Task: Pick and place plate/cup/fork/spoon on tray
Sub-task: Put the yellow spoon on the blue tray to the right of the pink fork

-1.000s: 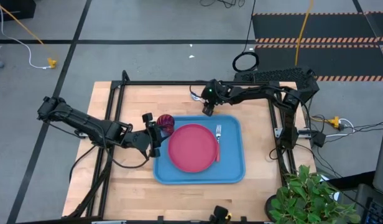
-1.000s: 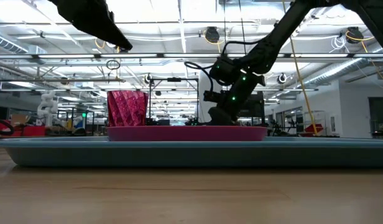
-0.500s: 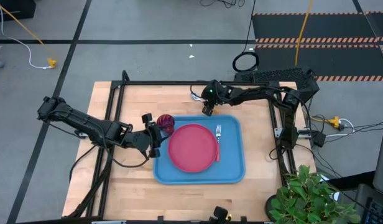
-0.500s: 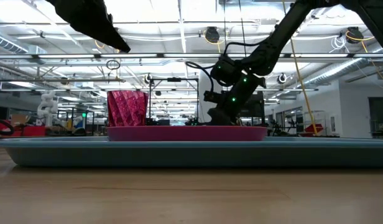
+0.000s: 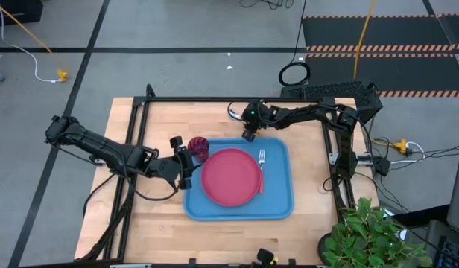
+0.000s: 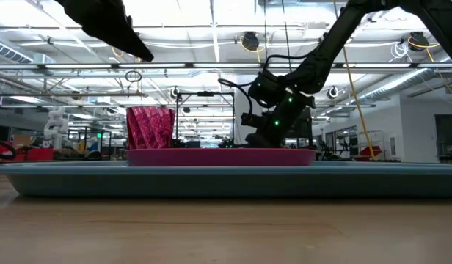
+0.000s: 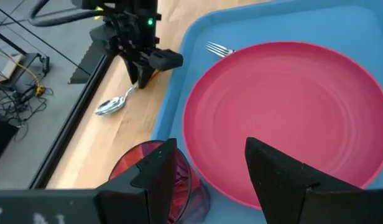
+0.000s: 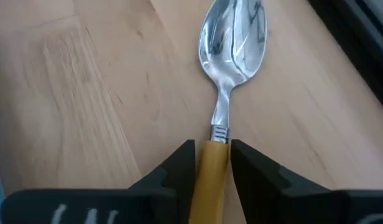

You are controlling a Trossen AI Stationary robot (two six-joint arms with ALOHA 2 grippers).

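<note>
counts: 1 tray (image 5: 278, 207), 1 plate (image 5: 231, 177), 1 cup (image 5: 199, 148), 1 fork (image 5: 261, 168), 1 spoon (image 8: 227, 50), 2 arms, 1 potted plant (image 5: 367, 237)
worktop (image 5: 164, 123): pale wood slab inside a black frame; grey floor with black lines around it, hazard-striped mat at the far right
room: low view shows a big hall, ceiling light strips, racks behind
tray: blue, rounded corners, raised rim, centre-right of worktop
plate: pinkish-red, round, flat, lying on tray, left of middle
cup: dark red, ribbed, upright at tray's far-left corner, just beside plate; cannot tell if inside the rim
fork: silver tines, reddish handle, on tray along plate's right edge, tines pointing to the far side
spoon: silver bowl, orange handle, flat on bare wood off the tray's far edge, near the frame
left claw (image 7: 207, 177): fingers apart, empty, held well above tray's left edge, cup next to one finger, plate ahead
right claw (image 8: 211, 163): down at worktop beyond tray's far edge, fingers pressed on spoon's orange handle, bowl sticking out ahead
</note>
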